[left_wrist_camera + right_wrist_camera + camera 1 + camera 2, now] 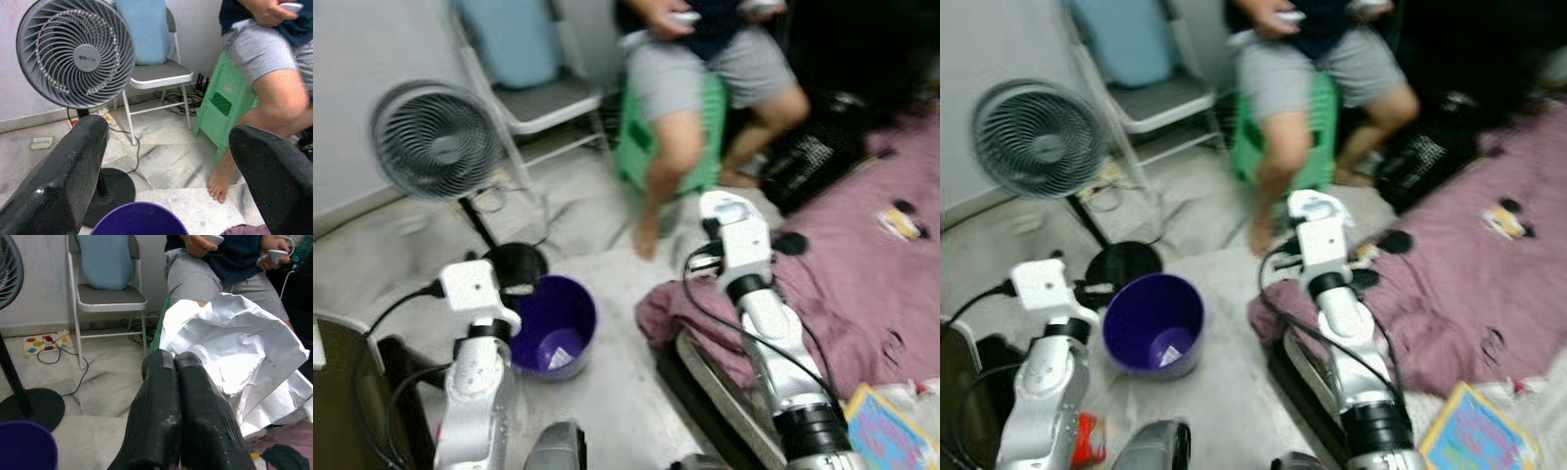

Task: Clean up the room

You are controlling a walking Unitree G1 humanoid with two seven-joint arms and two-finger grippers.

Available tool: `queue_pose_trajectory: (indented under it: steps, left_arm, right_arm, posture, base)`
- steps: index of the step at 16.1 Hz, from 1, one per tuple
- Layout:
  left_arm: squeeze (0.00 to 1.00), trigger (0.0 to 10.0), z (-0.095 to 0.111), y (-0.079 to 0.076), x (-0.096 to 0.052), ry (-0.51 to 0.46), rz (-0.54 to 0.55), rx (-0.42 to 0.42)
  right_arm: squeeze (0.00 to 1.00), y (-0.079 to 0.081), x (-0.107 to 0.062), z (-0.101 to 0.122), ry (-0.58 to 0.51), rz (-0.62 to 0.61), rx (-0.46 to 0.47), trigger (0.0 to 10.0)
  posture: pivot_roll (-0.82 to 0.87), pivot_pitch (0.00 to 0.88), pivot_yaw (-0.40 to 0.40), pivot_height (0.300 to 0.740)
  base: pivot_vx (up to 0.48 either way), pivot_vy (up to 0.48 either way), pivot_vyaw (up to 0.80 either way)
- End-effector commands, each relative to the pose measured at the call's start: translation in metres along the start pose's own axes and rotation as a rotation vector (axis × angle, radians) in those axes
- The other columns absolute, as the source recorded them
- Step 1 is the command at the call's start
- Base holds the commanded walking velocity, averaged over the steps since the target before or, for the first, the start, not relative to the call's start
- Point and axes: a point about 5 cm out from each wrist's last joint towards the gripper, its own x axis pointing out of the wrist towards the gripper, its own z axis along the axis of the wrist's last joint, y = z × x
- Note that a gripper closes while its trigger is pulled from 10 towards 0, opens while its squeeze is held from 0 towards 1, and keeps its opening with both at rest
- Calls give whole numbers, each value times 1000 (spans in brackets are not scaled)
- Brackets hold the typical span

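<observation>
I have a crumpled white paper (230, 357) pinched in the right gripper (174, 363), whose two black fingers (156, 416) are pressed tight together on its edge. In the head view that paper (724, 208) sits at the tip of my raised right arm, at about two o'clock from frame centre, just over the near edge of the purple blanket (862, 284).

The purple bin (553, 328) stands on the pale floor (597, 392) at about seven o'clock from centre, well to the left of the paper, with a small white scrap (558, 350) already in its bottom. My left gripper (171, 161) hangs above and to the left of the bin's rim, fingers (58, 171) spread wide with nothing between them.

Just behind the bin is the round black base of a grey standing fan (435, 142), at ten o'clock. Beyond it, at eleven to twelve o'clock, a white folding chair (543, 98) carries a light blue cushion (519, 39). A person (705, 59) in grey shorts sits on a green stool (641, 147) at twelve o'clock, bare foot on the floor, holding white controllers. A colourful book (886, 431) lies at five o'clock.
</observation>
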Motion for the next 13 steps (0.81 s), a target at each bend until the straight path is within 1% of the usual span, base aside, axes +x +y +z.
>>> queue_pose_trajectory:
  steps: [1, 2, 3, 4, 6, 7, 9, 11, 13]
  left_arm:
    - [0, 10000, -2, 4, 1, 15, 3, 12]
    - [0, 10000, -2, 5, 1, 14, 7, 14]
    - [0, 10000, -2, 6, 0, 12, 16, 17]
    - [0, 10000, -2, 5, 0, 8, 23, 13]
    - [0, 10000, 0, 5, -2, -8, 35, 3]
    - [0, 10000, -3, 9, -7, 6, 72, 30]
    - [0, 10000, -4, 11, -11, 9, 95, 43]
    - [0, 10000, -2, 19, -15, 1, 143, 84]
    - [0, 10000, -1, 26, -18, 4, 180, 77]
  right_arm:
    - [0, 5, 3, 2, 5, 13, 33, 10000]
    - [0, 5, 4, 3, 9, 14, 36, 10000]
    - [0, 9, 9, 10, -4, 26, 44, 10000]
    - [0, 13, 11, 13, -24, 54, 22, 10000]
    - [0, 20, 13, 11, -15, 96, 27, 10000]
    - [0, 25, 16, 13, -22, 116, 29, 10000]
    - [0, 30, 20, 16, -26, 137, 38, 10000]
    - [0, 35, 23, 16, -24, 153, 54, 10000]
    - [0, 40, 25, 16, -29, 168, 58, 10000]
  posture:
    - [-120, 120, 14, 740]
    - [-120, 120, 14, 740]
    - [-122, 103, 1, 740]
    - [-106, 100, -13, 740]
    - [-86, 101, -30, 740]
    - [-74, 100, -39, 740]
    - [-57, 99, -48, 740]
    - [-37, 96, -61, 740]
    - [-26, 101, -64, 740]
  base:
    - [0, 0, 0]
    - [0, 0, 0]
    - [0, 0, 800]
    - [0, 0, 800]
    - [0, 0, 800]
    - [0, 0, 800]
    - [0, 0, 800]
    - [0, 0, 800]
    - [0, 0, 800]
